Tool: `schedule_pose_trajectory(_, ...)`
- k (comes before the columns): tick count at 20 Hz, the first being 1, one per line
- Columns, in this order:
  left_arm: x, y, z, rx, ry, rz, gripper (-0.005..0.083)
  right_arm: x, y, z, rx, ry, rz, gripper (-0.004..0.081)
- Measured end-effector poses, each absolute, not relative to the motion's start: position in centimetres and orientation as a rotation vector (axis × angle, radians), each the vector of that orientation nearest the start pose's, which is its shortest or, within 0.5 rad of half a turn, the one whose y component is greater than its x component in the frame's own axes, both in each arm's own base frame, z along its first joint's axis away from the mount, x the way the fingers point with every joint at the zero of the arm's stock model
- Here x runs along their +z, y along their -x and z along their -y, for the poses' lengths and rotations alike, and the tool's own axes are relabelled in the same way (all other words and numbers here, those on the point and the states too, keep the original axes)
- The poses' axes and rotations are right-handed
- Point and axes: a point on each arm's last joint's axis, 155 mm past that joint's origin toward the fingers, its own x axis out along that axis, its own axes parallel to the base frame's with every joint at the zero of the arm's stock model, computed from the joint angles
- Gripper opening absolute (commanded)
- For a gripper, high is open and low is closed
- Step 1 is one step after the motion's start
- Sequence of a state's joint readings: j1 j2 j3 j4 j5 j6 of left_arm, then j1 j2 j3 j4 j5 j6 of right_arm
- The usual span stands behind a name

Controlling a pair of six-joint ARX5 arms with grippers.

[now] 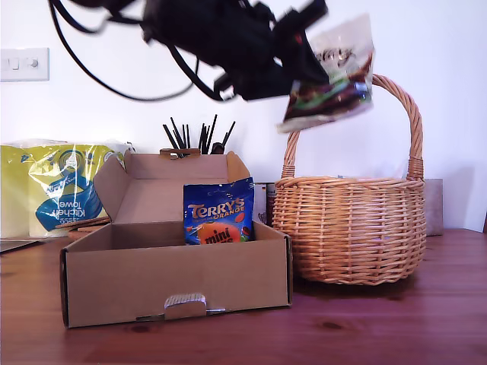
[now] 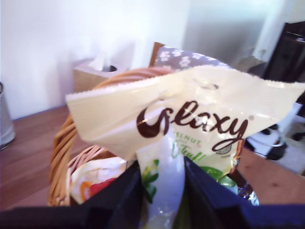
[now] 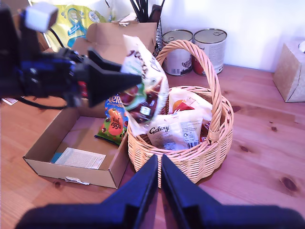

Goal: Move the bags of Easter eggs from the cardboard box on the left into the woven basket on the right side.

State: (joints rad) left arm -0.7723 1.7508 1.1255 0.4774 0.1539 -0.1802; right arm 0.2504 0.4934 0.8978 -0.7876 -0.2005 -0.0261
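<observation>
My first gripper (image 1: 304, 72) is shut on a cream Galaxy bag (image 1: 331, 72) (image 2: 190, 124), holding it in the air beside the top of the woven basket's (image 1: 350, 228) handle. In the first wrist view the basket (image 2: 62, 148) lies below the bag. Inside the basket (image 3: 190, 162) lie another Galaxy bag (image 3: 171, 131) and an orange-red and cream bag (image 3: 188, 102). A blue Terry's Orange bag (image 1: 218, 211) (image 3: 113, 121) leans inside the cardboard box (image 1: 175, 281), against the wall nearest the basket. My second gripper (image 3: 159, 160) is shut and holds nothing, hovering over the basket's near rim.
A yellow-and-blue kitchen towel pack (image 1: 53, 190) stands behind the box at the exterior view's left. A pot of black sticks (image 1: 194, 141) and two tins (image 3: 178, 47) are behind the box and basket. A tissue box (image 3: 291, 71) sits by the wall. A white card (image 3: 80, 158) lies in the box.
</observation>
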Motion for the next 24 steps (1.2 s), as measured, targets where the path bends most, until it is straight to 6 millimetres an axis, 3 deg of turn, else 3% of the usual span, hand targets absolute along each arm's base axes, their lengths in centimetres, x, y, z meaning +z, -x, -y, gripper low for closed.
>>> schedule_pose_trajectory(4,19.7,-39.7,41.8,-0.854,0.109,-0.242,0.0143,28.9,-20.2,-9.0,0.451,0.035,-0.374,-0.0012)
schedule_pose_trajectory(10,20.1,-43.2,45.0,-0.827,0.091,-0.229,0.0142,28.9,-20.2,-9.0,0.451,0.035,-0.371,-0.0012)
schedule_pose_trajectory(12,18.2,-44.0,45.2,-0.792,0.049,-0.285,0.0142,29.1,-20.3,-9.0,0.451,0.035,-0.363,-0.0012)
schedule_pose_trajectory(15,13.0,-43.9,44.9,-0.765,-0.016,-0.434,0.0142,29.1,-20.3,-9.0,0.451,0.035,-0.363,-0.0012)
schedule_pose_trajectory(20,12.0,-43.5,44.7,-0.757,-0.053,-0.489,0.0144,29.6,-20.4,-9.0,0.452,0.036,-0.343,-0.0012)
schedule_pose_trajectory(22,11.9,-43.5,44.7,-0.760,-0.064,-0.486,0.0224,29.6,-20.5,-9.0,0.452,0.037,-0.339,-0.0012)
schedule_pose_trajectory(24,12.1,-43.6,44.7,-0.759,-0.065,-0.488,0.0387,29.7,-20.5,-9.0,0.452,0.038,-0.339,-0.0012)
